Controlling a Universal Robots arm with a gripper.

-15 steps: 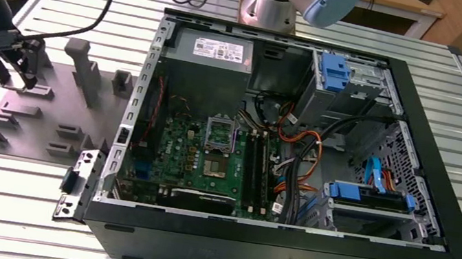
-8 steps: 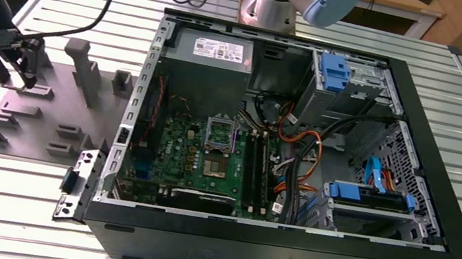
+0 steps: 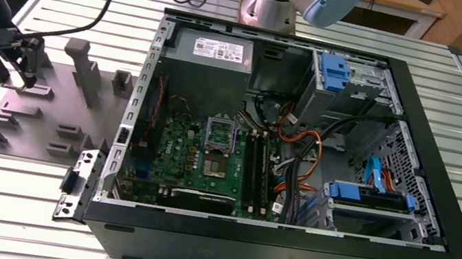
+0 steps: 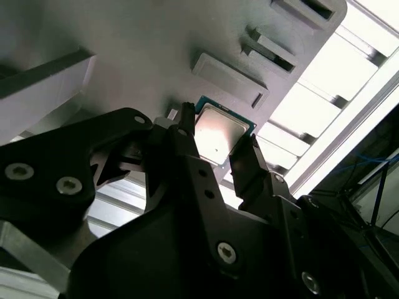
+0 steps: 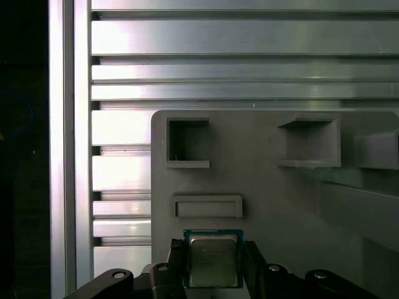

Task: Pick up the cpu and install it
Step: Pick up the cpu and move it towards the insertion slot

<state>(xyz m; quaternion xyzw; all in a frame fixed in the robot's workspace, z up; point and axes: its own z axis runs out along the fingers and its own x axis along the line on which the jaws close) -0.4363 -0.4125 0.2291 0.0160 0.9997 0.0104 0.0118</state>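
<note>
The cpu, a small square chip with a shiny silver top and a dark rim, lies between my two black fingers in both wrist views. My gripper is shut on the cpu, one finger against each of two opposite edges. It sits low over the grey fixture plate. In the exterior view my gripper is at the far left, over that plate's back corner. The open computer case lies to the exterior view's right, with the green motherboard's bare socket and its raised silver frame.
The fixture plate carries upright grey posts and several shallow recesses. It rests on a ribbed aluminium table. Inside the case are a grey power supply box, blue drive brackets and bundles of cables. The arm's base stands behind the case.
</note>
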